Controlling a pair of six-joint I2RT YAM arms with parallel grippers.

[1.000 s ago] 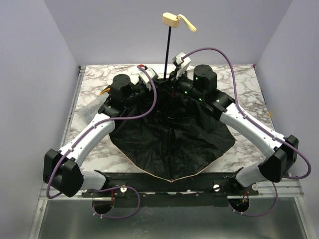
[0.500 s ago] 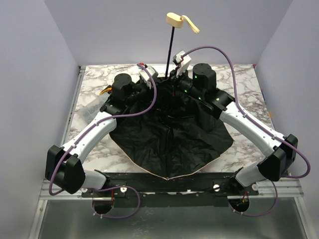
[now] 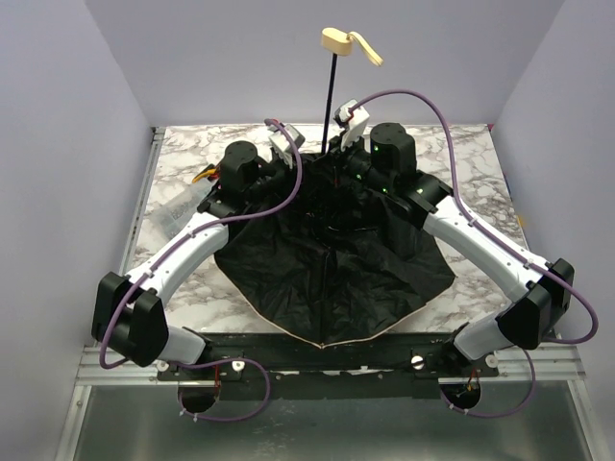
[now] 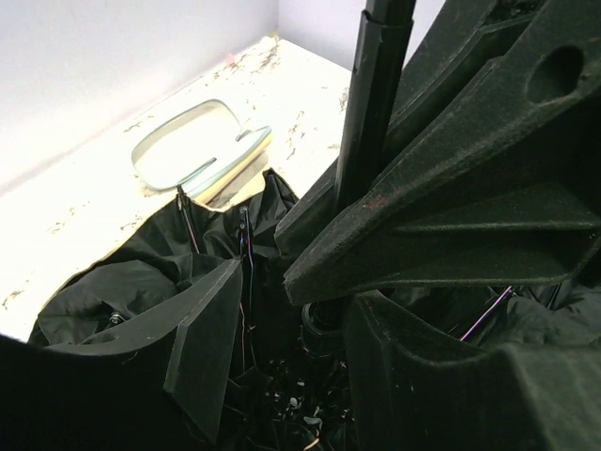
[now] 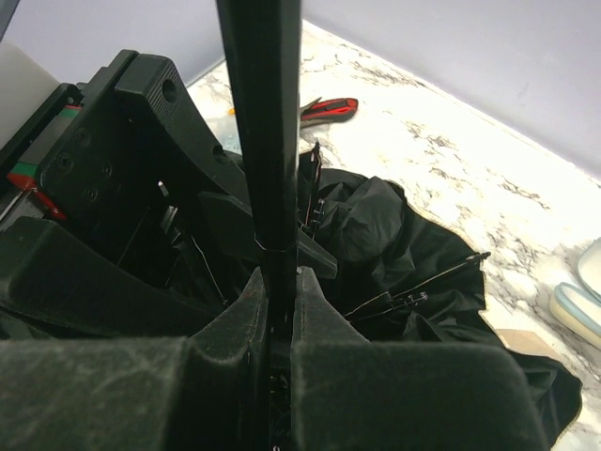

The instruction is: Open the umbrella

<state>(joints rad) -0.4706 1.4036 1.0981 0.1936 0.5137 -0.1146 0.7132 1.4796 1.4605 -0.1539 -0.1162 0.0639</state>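
Tbl top (image 3: 471,182): white-grey marble look. Pale lilac walls (image 3: 192,58) at left, back & right of frame. The umbrella (image 3: 327,269) sits mid-frame on tbl, canopy spread w/ black underside up and a thin beige edge along lower rim. Thin black shaft (image 3: 330,96) stands upright to top centre, beige knob (image 3: 335,39) on top, strap (image 3: 368,50) off to the right. R gripper (image 5: 277,310) clamped tight on shaft. L gripper (image 4: 300,301): jaws part-way apart either side of shaft foot; can't tell if it touches.
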